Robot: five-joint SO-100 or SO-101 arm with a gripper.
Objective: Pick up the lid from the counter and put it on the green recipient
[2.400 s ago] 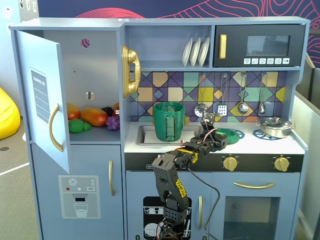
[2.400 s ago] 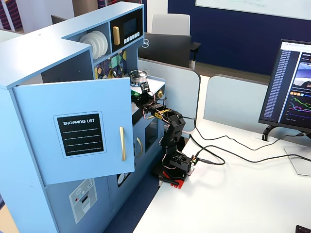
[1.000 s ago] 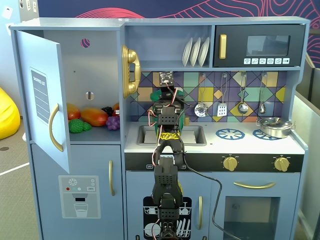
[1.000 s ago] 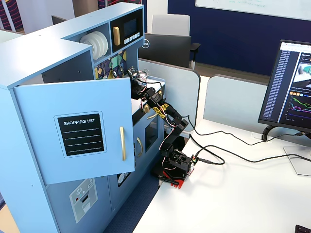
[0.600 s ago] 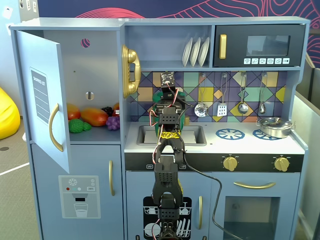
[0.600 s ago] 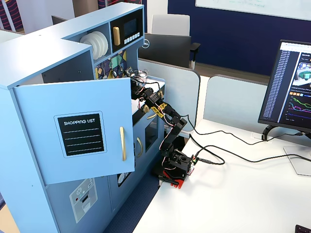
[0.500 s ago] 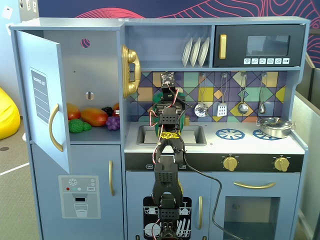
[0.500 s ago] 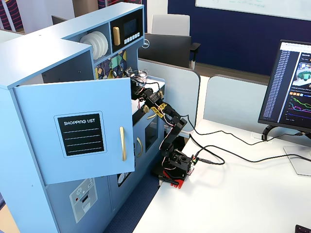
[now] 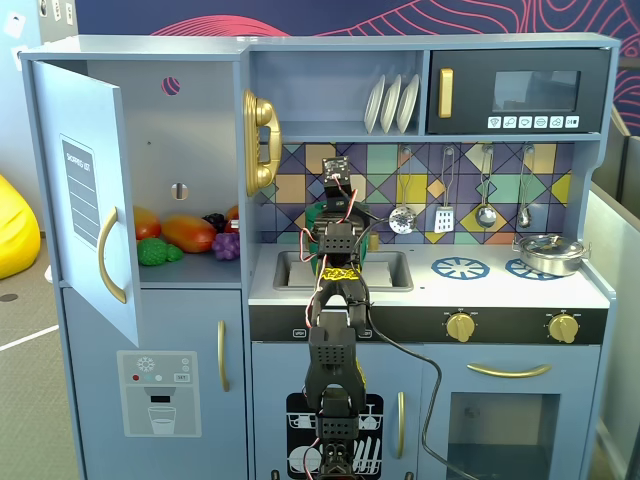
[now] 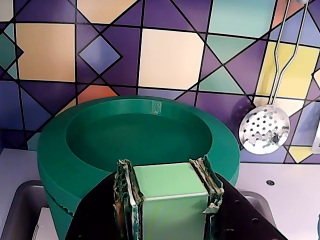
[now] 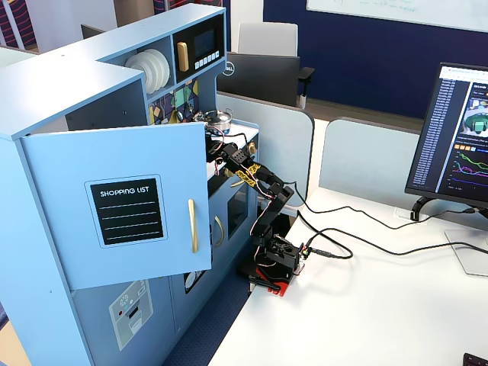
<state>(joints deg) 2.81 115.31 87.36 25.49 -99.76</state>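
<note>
Gripper [image 10: 170, 200] clamps lid [image 10: 137, 150] by strap handle, fingers either side. Lid hangs flat below wrist, near counter [image 10: 295, 190] back edge, over sink. Pot beneath hidden; whether lid seats cannot tell. Strap axis runs away from camera.
</note>
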